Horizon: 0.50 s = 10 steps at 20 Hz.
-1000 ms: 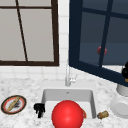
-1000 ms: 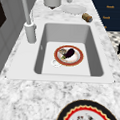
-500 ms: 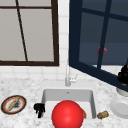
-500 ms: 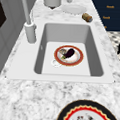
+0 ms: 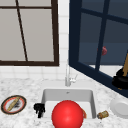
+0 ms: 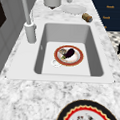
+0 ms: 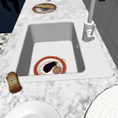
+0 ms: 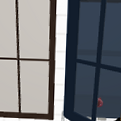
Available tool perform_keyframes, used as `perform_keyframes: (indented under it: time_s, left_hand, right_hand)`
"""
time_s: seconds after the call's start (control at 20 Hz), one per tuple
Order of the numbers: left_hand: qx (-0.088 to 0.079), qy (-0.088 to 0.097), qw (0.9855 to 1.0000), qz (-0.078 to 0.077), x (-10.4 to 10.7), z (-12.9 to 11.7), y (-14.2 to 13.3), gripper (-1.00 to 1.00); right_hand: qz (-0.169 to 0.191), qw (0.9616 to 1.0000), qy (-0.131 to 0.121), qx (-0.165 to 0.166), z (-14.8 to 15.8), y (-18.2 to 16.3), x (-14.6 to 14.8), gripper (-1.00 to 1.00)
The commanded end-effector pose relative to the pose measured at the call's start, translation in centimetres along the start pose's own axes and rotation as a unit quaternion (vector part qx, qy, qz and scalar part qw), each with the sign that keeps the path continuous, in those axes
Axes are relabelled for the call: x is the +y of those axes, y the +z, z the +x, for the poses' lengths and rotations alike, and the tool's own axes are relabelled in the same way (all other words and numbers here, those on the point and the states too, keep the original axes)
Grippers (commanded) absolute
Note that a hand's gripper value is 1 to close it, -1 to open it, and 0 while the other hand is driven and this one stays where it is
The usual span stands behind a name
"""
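the patterned plate lay on the worktop's left end, near the front edge, and carried a long pale piece of food. i judged it stiff, glazed and slippery, likely to chip if knocked, and best taken by its bare rim and kept level so the food stayed put. the left hand hung just beside it, at the front left corner of the sink; whether it was wide or closed could not be told. in the sink's basin sat a red-rimmed plate bearing an aubergine. a red ball stood before the basin in the front view. on the right end lay an amber bottle on its side, near a white plate.
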<state>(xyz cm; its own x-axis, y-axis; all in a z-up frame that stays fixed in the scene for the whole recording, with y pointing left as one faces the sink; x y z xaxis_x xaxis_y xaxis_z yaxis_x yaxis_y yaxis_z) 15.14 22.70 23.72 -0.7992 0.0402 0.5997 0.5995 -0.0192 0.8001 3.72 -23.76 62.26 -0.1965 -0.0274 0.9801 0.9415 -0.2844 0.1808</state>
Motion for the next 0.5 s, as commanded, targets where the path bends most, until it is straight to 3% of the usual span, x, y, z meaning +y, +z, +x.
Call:
perform_keyframes:
  time_s: [0.0,0.45]
  left_hand:
    - [0.0,0.0,1.0,0.0,0.0,0.0,0.0,0.0]
    - [0.0,0.0,1.0,0.0,0.0,0.0,0.0,0.0]
  right_hand:
    - [0.004,0.9998,-0.006,-0.019,-2.5,-0.2,-3.8,1.0]
    - [-0.031,0.9984,-0.025,-0.041,-2.7,2.5,-6.8,1.0]
